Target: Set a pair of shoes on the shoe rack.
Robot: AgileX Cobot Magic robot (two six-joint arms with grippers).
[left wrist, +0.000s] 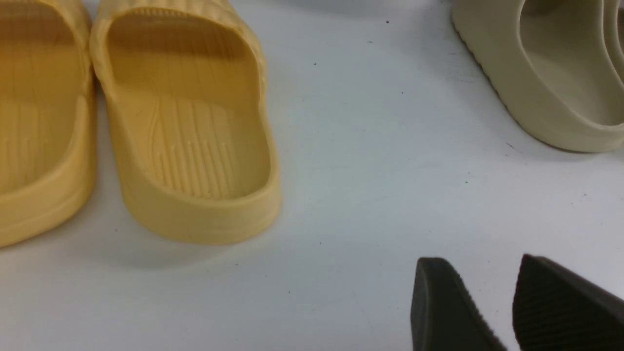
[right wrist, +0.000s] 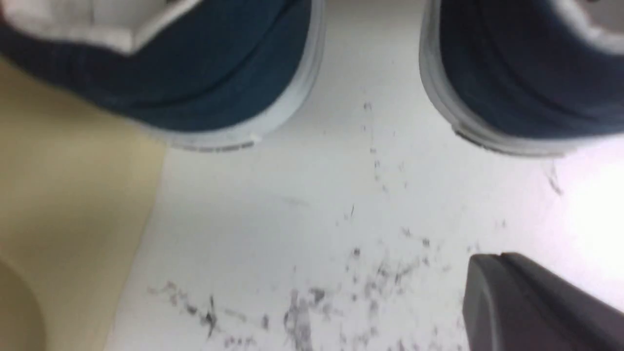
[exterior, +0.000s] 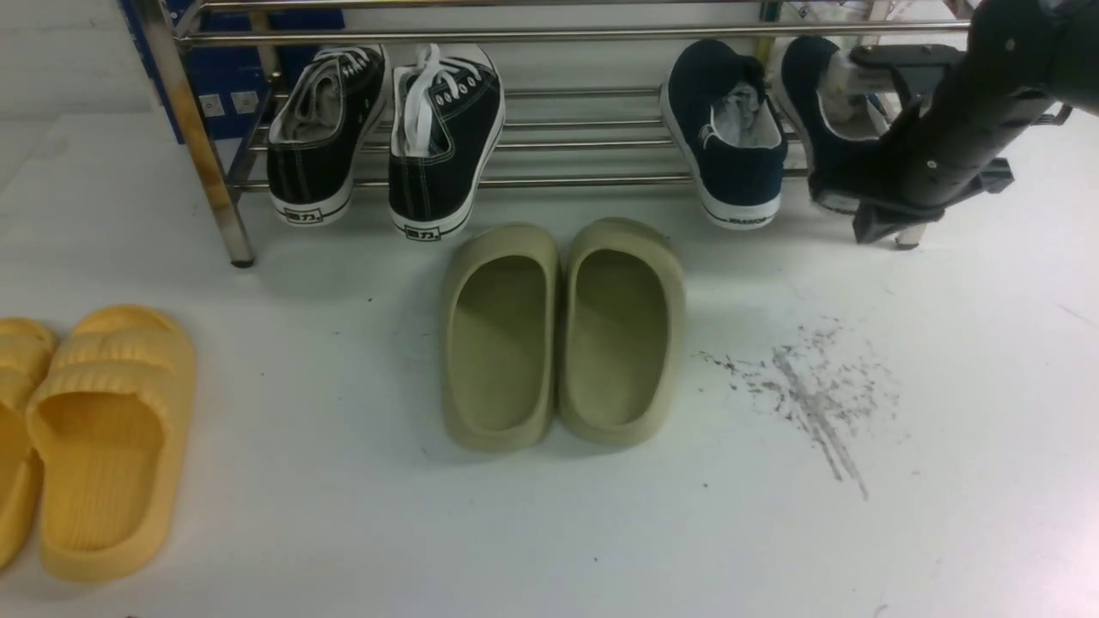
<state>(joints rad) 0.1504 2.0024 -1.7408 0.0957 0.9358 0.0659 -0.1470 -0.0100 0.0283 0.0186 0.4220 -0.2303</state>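
The pair of shoes rests on the right part of the silver shoe rack (exterior: 592, 180), heels toward me. One navy slip-on (exterior: 730, 146) shows fully. The other (exterior: 816, 94) is partly hidden behind my right arm. My right gripper (exterior: 871, 225) hangs low just in front of that second shoe, shut with nothing in it. In the right wrist view the closed fingertips (right wrist: 487, 273) point over scuffed white floor, with both navy heels (right wrist: 204, 73) (right wrist: 526, 73) beyond them. My left gripper (left wrist: 480, 263) stands open and empty above bare floor, out of the front view.
Black lace-up sneakers (exterior: 382, 129) sit on the rack's left part. Olive slides (exterior: 562, 330) lie on the floor in front of the rack's middle, and yellow slides (exterior: 103, 438) at the near left. Dark scuff marks (exterior: 807, 395) stain the floor at right.
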